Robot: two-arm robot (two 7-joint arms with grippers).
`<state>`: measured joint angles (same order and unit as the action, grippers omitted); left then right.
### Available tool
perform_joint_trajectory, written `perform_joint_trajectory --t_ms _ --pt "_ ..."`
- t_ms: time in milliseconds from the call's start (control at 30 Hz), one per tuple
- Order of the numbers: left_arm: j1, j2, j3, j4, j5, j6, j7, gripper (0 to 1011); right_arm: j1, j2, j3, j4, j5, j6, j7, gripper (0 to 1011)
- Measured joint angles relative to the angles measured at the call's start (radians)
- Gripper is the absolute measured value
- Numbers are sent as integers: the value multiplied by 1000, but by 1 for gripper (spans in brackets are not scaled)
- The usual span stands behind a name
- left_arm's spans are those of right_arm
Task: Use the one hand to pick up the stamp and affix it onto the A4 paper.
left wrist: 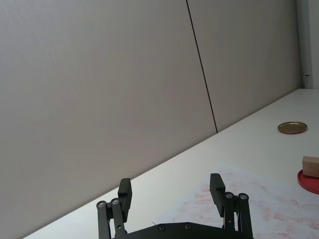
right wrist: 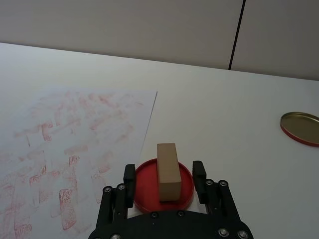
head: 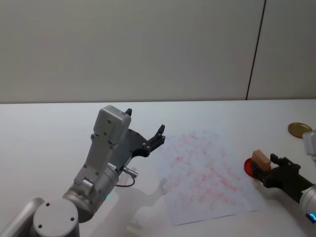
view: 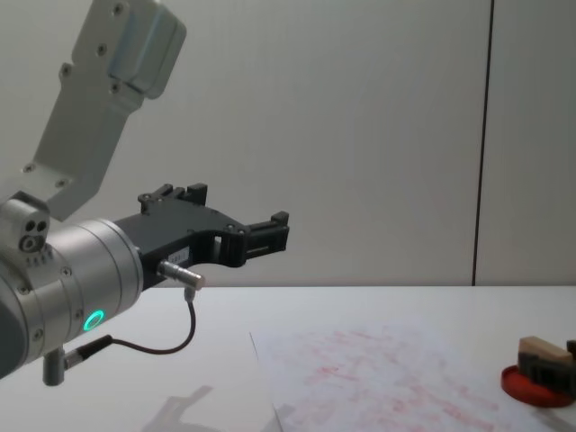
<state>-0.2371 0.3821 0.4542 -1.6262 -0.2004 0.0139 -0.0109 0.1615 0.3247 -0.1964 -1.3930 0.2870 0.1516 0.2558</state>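
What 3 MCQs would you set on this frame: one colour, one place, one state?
1. The marks on the A4 paper are: A blue; B red; C black.
2. The stamp is: A on the A4 paper; B lifted in the air; C on the red ink pad.
3. The right gripper has its fingers: A open, one on each side of the stamp; B shut on the stamp; C open over the paper.

Key:
1 B, pinkish-red smudges cover the sheet.
2 C, the block stands on the red disc.
3 A, the right wrist view shows a gap between each finger and the block.
The left gripper hangs idle and open, raised to the left of the paper.
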Motion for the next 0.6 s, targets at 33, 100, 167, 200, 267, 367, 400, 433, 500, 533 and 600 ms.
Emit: perform_joint_trajectory --t_ms 33,100,167,200,267,367,400,433,500,533,600 --pt "0 0 0 0 0 0 0 993 2 -1 -1 4 -2 0 1 676" --pt "0 0 0 0 0 0 0 993 3 -2 -2 8 -4 0 2 630" --pt "0 0 0 0 0 0 0 993 5 -4 -3 13 -8 -1 3 576" --pt "0 0 0 0 0 0 0 993 5 -4 -4 14 -9 -2 3 534" --pt "0 0 0 0 0 0 0 993 6 -5 -5 17 -13 -6 3 450" --pt "0 0 0 0 0 0 0 993 6 -6 -6 21 -17 -13 3 371" --pt "0 0 0 0 0 0 0 993 6 -6 -7 21 -18 -15 3 332" --pt "0 0 0 0 0 0 0 993 6 -6 -7 22 -20 -18 3 294" --pt "0 0 0 0 0 0 0 993 6 -6 -8 23 -24 -25 2 254" --pt "0 0 0 0 0 0 0 993 6 -6 -8 23 -24 -25 2 229" --pt "0 0 0 0 0 0 0 993 5 -6 -8 23 -28 -32 1 217"
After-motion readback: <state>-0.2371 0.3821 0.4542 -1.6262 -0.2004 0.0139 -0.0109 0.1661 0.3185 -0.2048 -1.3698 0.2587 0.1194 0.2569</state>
